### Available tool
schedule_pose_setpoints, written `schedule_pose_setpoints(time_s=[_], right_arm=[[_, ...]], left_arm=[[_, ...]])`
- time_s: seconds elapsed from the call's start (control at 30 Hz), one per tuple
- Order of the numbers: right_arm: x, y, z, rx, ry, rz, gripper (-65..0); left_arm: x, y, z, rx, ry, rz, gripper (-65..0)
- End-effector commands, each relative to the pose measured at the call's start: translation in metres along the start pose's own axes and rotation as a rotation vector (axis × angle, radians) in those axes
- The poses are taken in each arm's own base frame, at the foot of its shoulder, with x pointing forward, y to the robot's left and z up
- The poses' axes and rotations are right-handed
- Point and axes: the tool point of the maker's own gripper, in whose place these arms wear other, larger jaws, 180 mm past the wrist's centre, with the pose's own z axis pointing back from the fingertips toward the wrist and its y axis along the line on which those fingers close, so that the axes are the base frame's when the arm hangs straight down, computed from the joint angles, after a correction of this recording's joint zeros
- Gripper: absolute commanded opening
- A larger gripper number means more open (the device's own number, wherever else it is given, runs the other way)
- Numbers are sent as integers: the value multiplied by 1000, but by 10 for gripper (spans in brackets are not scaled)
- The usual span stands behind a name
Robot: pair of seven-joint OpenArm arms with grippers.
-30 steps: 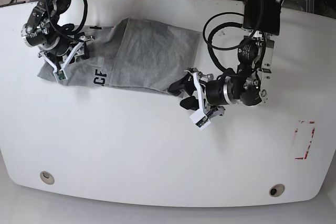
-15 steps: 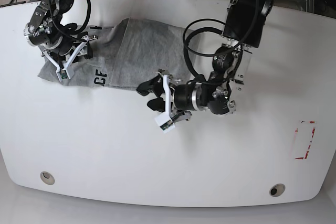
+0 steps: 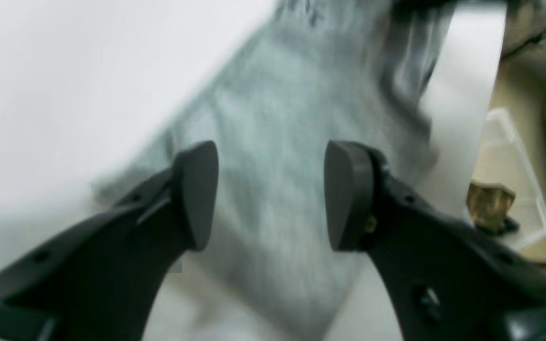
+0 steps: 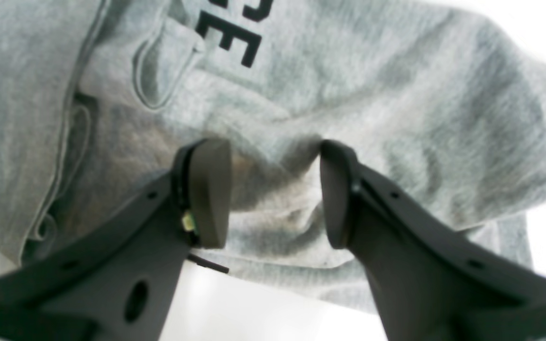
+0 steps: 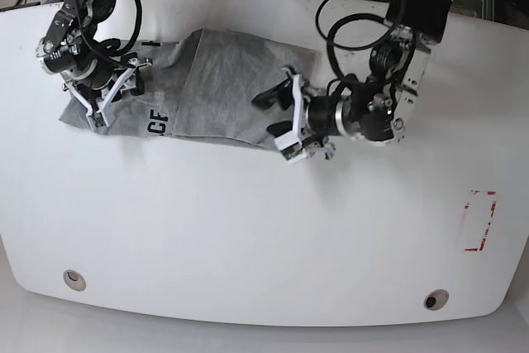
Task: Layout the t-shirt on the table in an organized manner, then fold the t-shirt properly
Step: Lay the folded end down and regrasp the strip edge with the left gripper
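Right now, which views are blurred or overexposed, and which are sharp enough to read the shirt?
Left wrist view: smeared with motion blur, the t-shirt streaky, the table washed out. Right wrist view: cloth and lettering sharp, bright glare at the right edge. Base view: evenly lit and sharp, soft shadows under the arms.

The t-shirt [image 5: 223, 88], heather-grey, lies crumpled and partly folded over itself at the far left of the table [image 5: 248, 229]; black lettering shows near its front edge. The table is white and smooth.

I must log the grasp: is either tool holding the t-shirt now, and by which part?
Neither. The left tool and right tool both stand open over the t-shirt, with nothing pinched.
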Motion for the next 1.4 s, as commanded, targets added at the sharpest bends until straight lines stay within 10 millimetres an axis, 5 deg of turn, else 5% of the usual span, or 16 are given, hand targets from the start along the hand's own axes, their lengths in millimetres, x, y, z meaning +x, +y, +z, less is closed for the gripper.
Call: schedule_pose_setpoints(time_s=[0.0, 0.17, 0.37, 0.63, 1.1, 1.37], right_arm=[[33, -7, 19, -49, -107, 52, -360], [51, -15, 40, -112, -170, 76, -354], [46, -56, 58, -213, -189, -40, -330], [12, -111, 68, -286, -132, -225, 0], [-25, -168, 30, -18, -187, -604, 0], [-32, -163, 17, 105, -225, -707, 0]], left_arm=[[6, -3, 12, 3, -39, -35, -319], [-21, 0, 14, 1, 0, -2, -319], [-49, 13, 15, 12, 28, 65, -378], [-71, 35, 17, 45, 61, 156, -394], [-80, 49, 13, 57, 49, 216, -394], [-81, 50, 14, 60, 48, 219, -394]])
